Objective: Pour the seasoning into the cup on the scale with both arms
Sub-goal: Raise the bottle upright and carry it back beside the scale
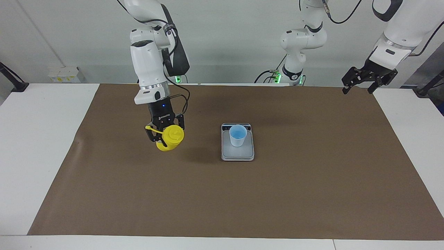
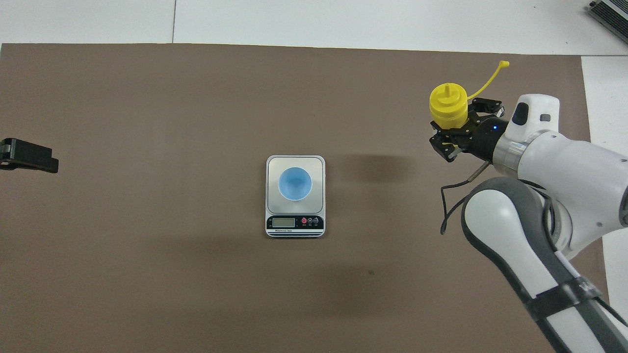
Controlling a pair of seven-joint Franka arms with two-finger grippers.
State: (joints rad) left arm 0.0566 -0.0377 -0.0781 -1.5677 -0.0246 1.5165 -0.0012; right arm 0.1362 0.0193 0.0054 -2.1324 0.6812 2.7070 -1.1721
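Observation:
My right gripper (image 1: 165,136) is shut on the yellow seasoning bottle (image 1: 170,138) and holds it tilted above the brown mat, toward the right arm's end of the table, well to the side of the scale. The bottle (image 2: 448,105) shows its nozzle, and the cap strap sticks out sideways. The right gripper (image 2: 454,132) grips the bottle's body. The light-blue cup (image 1: 238,135) stands upright on the silver-grey scale (image 1: 238,155) at the mat's middle; the overhead view shows the cup (image 2: 295,183) and the scale's display strip (image 2: 294,223) nearer to the robots. My left gripper (image 1: 358,91) waits raised and open over the mat's edge at the left arm's end (image 2: 29,157).
A brown mat (image 1: 312,180) covers most of the white table (image 1: 34,139). Nothing else lies on the mat besides the scale with the cup.

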